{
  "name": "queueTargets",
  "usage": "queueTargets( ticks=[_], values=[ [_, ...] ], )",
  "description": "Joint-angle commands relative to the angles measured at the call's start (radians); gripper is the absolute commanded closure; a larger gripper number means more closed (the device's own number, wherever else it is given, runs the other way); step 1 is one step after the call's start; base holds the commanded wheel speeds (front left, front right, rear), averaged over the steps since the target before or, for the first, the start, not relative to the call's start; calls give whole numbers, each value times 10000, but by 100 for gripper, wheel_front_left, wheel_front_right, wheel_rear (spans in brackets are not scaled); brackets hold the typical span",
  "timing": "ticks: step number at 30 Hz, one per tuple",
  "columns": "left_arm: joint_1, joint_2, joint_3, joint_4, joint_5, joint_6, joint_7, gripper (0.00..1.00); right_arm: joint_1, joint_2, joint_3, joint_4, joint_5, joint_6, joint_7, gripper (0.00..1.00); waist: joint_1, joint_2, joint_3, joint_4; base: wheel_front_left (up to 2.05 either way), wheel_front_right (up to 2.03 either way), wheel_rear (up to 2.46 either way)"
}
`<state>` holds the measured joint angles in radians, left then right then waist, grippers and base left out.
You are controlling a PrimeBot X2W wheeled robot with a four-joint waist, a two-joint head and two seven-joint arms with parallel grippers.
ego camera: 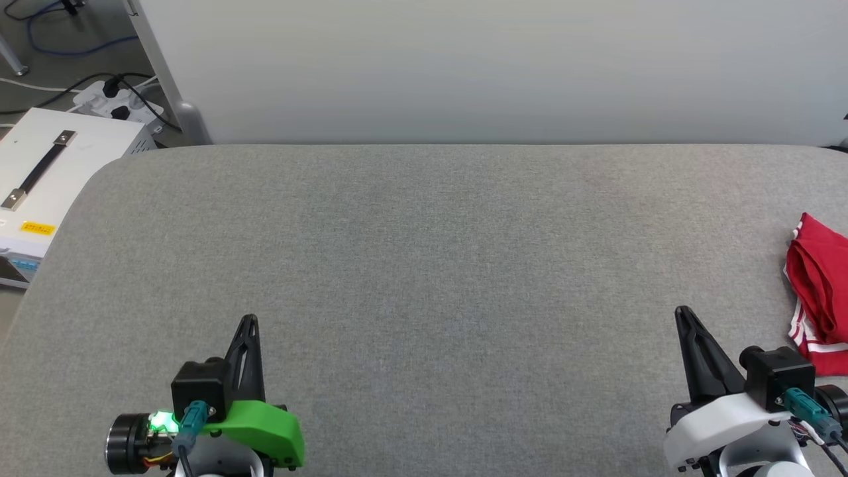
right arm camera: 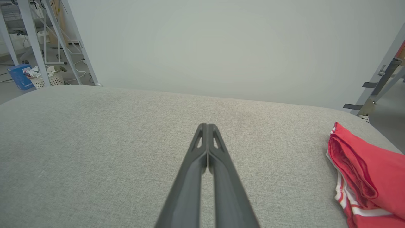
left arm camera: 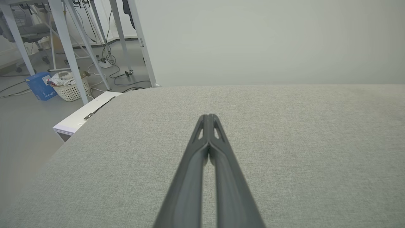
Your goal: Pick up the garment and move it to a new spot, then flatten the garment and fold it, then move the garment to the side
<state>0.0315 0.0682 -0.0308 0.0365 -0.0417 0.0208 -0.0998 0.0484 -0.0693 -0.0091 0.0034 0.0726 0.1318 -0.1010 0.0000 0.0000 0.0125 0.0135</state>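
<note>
The garment lies folded at the right edge of the counter; the job looks finished.
It's a compact red bundle with white-striped trim showing, so nothing seems left to do. The left pincer and right pincer rest at the near edge, each pressed together and pinching nothing. On the floor far left, 1 white basket holds what looks like crumpled paper.

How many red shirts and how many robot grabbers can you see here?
garment, red, bunched up: 1
grippers, both shut: 2 (left gripper, right gripper)
Total: 3
</note>
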Motion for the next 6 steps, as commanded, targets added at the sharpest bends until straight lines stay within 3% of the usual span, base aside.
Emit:
queueTargets(
  ticks=[1, 6],
  values=[
    [-183, -48, 41, -63, 91, -65, 65, 100, -203, 29, 24, -20, -134, -7, 73, 100, 0, 0, -4, -4, 0, 0, 0],
    [-197, -62, 71, -96, 127, -81, 167, 100, -234, 47, 31, -21, -199, -8, 175, 100, 0, 0, -17, -18, 0, 0, 0]
  ],
)
